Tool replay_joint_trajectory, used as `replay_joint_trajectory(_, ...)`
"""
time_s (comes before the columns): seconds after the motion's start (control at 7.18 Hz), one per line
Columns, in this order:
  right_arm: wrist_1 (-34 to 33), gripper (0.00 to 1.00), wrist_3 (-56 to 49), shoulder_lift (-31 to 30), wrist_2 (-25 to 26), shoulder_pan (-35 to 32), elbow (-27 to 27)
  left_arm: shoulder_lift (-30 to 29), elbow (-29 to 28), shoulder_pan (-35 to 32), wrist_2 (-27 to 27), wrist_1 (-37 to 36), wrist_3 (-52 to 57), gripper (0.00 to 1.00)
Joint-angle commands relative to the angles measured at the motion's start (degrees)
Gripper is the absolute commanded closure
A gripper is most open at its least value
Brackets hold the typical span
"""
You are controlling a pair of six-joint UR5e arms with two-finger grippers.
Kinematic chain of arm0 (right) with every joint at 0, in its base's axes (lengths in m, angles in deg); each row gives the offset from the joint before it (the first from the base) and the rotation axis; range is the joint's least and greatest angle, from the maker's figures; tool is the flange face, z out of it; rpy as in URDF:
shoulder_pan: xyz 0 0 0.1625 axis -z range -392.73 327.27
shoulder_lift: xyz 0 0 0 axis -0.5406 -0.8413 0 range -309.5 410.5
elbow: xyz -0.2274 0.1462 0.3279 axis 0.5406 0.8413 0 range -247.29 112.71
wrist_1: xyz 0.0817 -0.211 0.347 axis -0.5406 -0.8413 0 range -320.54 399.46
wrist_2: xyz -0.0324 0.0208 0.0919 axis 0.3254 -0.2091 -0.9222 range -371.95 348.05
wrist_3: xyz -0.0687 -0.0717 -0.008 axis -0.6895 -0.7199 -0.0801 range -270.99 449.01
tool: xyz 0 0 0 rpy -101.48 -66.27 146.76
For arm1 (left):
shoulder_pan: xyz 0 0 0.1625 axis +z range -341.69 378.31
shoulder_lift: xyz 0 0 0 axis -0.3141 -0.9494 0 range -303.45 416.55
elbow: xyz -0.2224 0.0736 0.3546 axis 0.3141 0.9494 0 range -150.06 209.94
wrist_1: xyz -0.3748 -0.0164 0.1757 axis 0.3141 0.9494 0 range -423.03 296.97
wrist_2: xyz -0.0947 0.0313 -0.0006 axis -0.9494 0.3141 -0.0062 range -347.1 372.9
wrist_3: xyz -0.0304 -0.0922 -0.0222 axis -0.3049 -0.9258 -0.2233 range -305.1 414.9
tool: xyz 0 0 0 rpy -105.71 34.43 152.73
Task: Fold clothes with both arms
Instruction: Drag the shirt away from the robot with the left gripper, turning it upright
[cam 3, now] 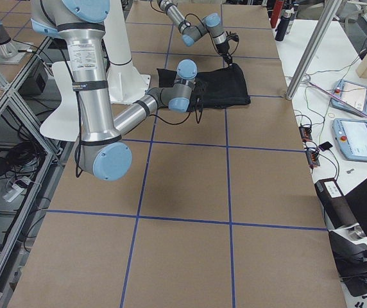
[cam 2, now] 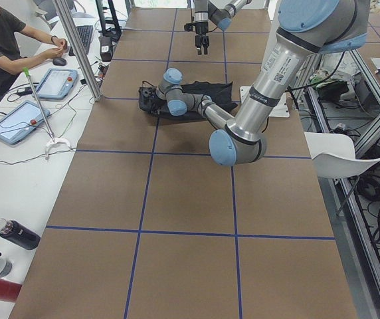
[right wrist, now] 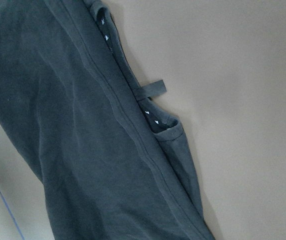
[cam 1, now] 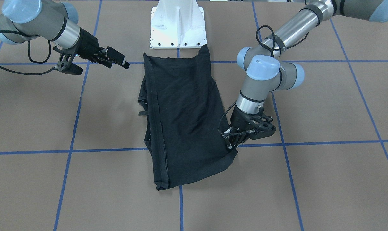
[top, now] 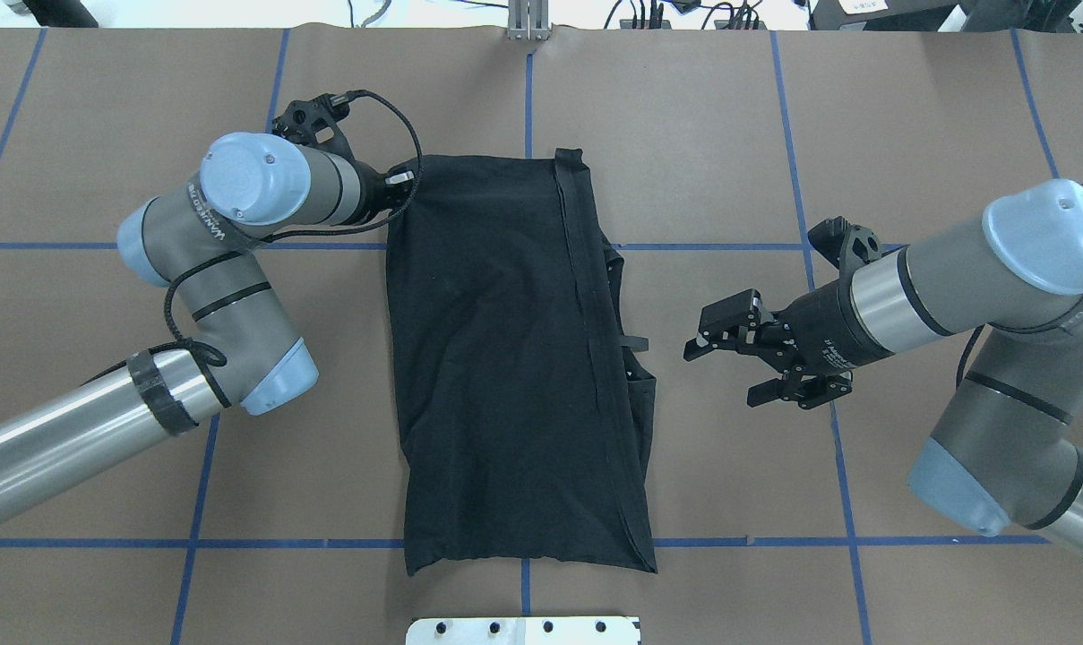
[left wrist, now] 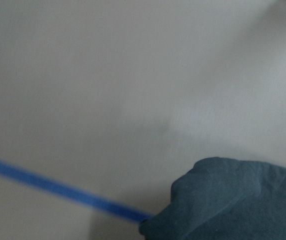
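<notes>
The black T-shirt [top: 505,358] lies in the middle of the tabletop [top: 774,134] as a long strip, plain side up, doubled lengthwise, with a seam line running down it and a bit of sleeve and a small tab poking out along the side nearer the right arm. The left gripper [cam 1: 235,141] is down at the strip's far corner on its own side, pinching the cloth. The right gripper [top: 727,363] hovers just beside the opposite long edge, about halfway along, its fingers [top: 725,318] spread wide and holding nothing. The step in hand looks like pulling the strip straight; for a crosswise fold after that, the right arm would do best to take the matching far corner, catching every layer there. Both corners should then rise level and travel together, or the loose sleeve may spill out and skew the strip.
</notes>
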Motion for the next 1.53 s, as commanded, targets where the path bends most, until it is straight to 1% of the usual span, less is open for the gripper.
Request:
replay_joint_trajectory(0.0,-0.07,0.00,0.01,0.00,0.20,-0.42,0.09,-6.31,-12.58,-0.28,6.12,11.76,0.67,1.00)
replay_joint_trajectory(0.14,-0.07,0.00,0.01,0.00,0.29,-0.77,0.09,-7.03,-15.06,-0.36,6.49,12.42,0.93,1.00)
replay_joint_trajectory(0.28,-0.07,0.00,-0.08,0.00,0.64,-0.77,0.09,-7.04,-15.78,-0.62,7.63,12.42,1.02,1.00)
replay_joint_trajectory(0.42,-0.07,0.00,-0.08,-0.09,0.99,-0.86,0.09,-7.04,-16.92,-1.15,7.98,12.42,1.11,1.00)
replay_joint_trajectory(0.7,-0.07,0.00,-0.08,0.00,1.69,-0.86,0.09,-7.04,-17.37,-2.12,7.99,12.42,2.07,1.00)
replay_joint_trajectory(0.84,-0.07,0.00,-0.08,0.00,1.70,-0.95,0.09,-7.04,-17.29,-2.30,7.99,12.51,1.99,0.93)
replay_joint_trajectory(0.98,-0.07,0.00,-0.08,0.08,1.70,-1.04,0.09,-7.04,-17.20,-3.17,7.73,13.30,1.99,0.01)
replay_joint_trajectory(1.25,-0.07,0.00,-0.16,0.61,2.22,-1.82,0.09,-7.04,-16.76,-4.49,7.29,14.09,1.46,0.00)
replay_joint_trajectory(1.39,0.02,0.00,-0.43,0.87,3.53,-2.00,0.00,-7.04,-16.15,-6.41,6.94,14.09,1.90,0.00)
